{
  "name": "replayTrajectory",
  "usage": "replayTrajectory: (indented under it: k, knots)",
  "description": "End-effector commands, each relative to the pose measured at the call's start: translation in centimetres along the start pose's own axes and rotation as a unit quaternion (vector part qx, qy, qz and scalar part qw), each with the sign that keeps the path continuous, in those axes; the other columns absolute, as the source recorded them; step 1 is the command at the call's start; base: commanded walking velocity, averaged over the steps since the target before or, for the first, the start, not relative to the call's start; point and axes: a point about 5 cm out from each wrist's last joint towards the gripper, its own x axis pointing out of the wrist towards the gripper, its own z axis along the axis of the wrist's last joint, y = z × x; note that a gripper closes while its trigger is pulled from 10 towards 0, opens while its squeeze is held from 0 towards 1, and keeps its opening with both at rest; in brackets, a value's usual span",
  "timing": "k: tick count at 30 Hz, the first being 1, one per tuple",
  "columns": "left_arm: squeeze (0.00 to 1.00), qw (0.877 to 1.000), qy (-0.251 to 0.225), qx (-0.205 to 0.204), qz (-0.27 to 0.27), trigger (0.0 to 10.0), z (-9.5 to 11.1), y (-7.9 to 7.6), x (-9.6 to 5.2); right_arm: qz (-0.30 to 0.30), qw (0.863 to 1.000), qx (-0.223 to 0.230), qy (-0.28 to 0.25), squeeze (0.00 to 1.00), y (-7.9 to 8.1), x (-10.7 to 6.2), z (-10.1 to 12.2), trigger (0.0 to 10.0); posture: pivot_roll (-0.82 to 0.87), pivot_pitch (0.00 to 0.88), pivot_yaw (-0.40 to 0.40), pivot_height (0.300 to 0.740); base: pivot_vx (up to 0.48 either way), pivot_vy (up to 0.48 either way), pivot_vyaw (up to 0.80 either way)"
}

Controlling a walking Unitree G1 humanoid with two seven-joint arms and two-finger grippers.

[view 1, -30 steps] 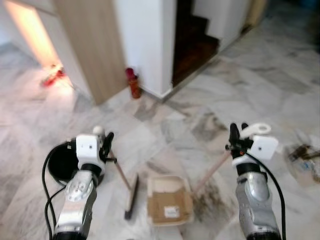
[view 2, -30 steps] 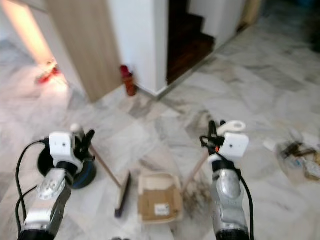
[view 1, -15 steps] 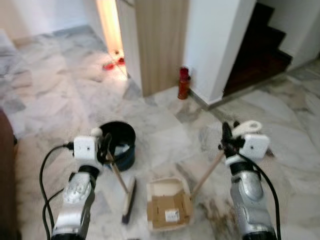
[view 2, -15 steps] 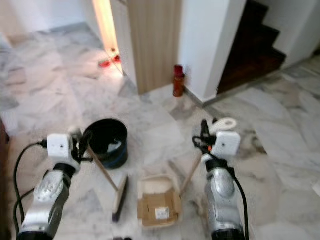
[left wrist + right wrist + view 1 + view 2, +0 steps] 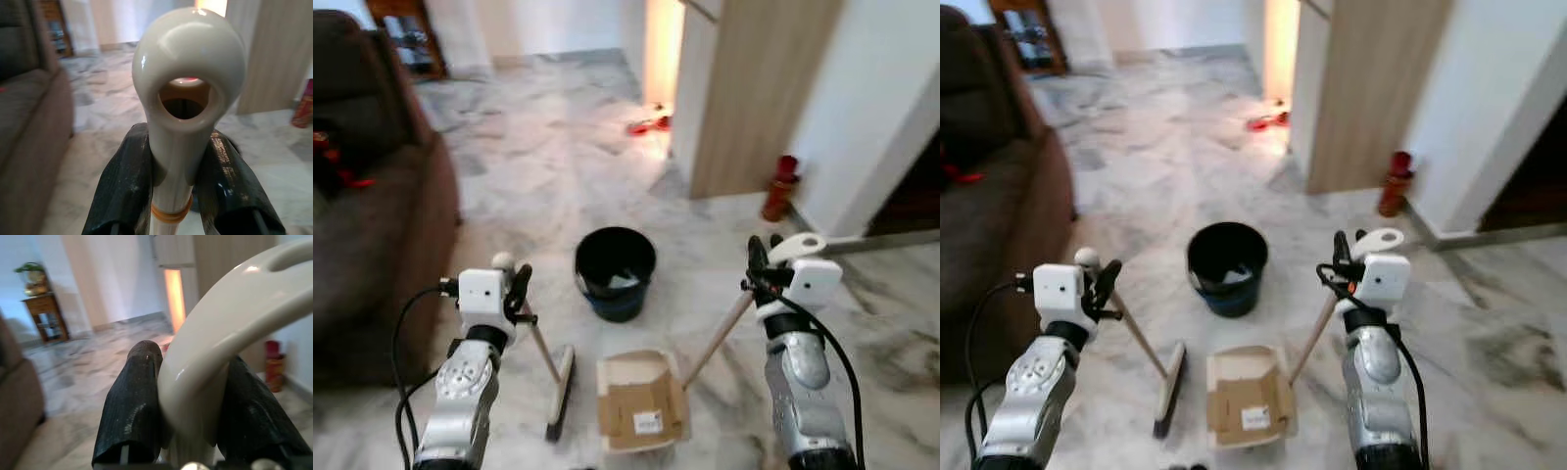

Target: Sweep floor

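Note:
My left gripper (image 5: 514,286) is shut on the white top of a broom handle (image 5: 186,98), its black fingers (image 5: 124,186) pinching both sides. The wooden stick slants down to the broom head (image 5: 560,390), which rests on the marble floor. My right gripper (image 5: 760,264) is shut on the white loop grip (image 5: 230,328) of a long-handled dustpan. The cream dustpan (image 5: 641,401) sits on the floor between my arms, with flat cardboard in it. Its stick (image 5: 717,338) runs up to my right hand.
A black bucket (image 5: 615,269) stands on the floor just beyond the dustpan. A dark brown sofa (image 5: 372,196) is on the left. A wooden panel (image 5: 764,88) and a white wall stand at the right, with a red bottle (image 5: 780,188) at their foot.
The camera has swung to the left: the dark stairway slid out at the right, and the bucket and then the sofa came into view. Both grippers keep their hold.

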Motion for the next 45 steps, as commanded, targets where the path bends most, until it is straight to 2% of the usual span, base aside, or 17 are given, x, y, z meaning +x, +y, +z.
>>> replayTrajectory:
  k: [1, 11, 18, 24, 34, 45]
  knots:
    - [0.00, 1.000, -0.027, 0.011, -0.006, 10.0, 1.1, -0.2, 0.3, -0.003, 0.999, 0.012, -0.033, 0.00, 0.0, 0.6, 1.4, 10.0, -0.01, 0.046, 0.005, 0.740, 0.000, 0.000, 0.00]
    - [0.00, 1.000, -0.027, 0.011, -0.003, 10.0, 1.1, 0.0, 0.3, -0.016, 0.995, 0.017, -0.093, 0.00, -0.1, 1.7, 4.6, 10.0, -0.01, 0.056, 0.003, 0.740, 0.000, 0.000, 0.00]
    - [0.00, 1.000, -0.029, 0.012, 0.001, 10.0, 1.2, 0.0, 0.4, -0.039, 0.985, 0.017, -0.166, 0.00, -0.2, 2.9, 8.6, 10.0, -0.01, 0.067, 0.003, 0.740, 0.000, 0.000, 0.00]
    - [0.00, 0.999, -0.035, 0.015, -0.002, 10.0, 1.4, 0.0, 0.4, -0.044, 0.979, 0.013, -0.201, 0.00, 0.3, 3.4, 10.8, 10.0, -0.01, 0.074, 0.005, 0.740, 0.000, 0.000, 0.00]
    - [0.00, 0.999, -0.032, 0.021, -0.008, 10.0, 1.4, 0.0, 0.5, -0.058, 0.968, 0.005, -0.243, 0.00, 0.6, 3.9, 13.4, 10.0, -0.01, 0.079, 0.013, 0.740, 0.000, 0.000, 0.00]
    - [0.00, 0.999, -0.029, 0.022, -0.007, 10.0, 1.4, 0.0, 0.5, -0.057, 0.967, 0.012, -0.247, 0.00, 0.7, 3.9, 13.8, 10.0, 0.00, 0.076, 0.015, 0.740, 0.069, 0.000, 0.00]
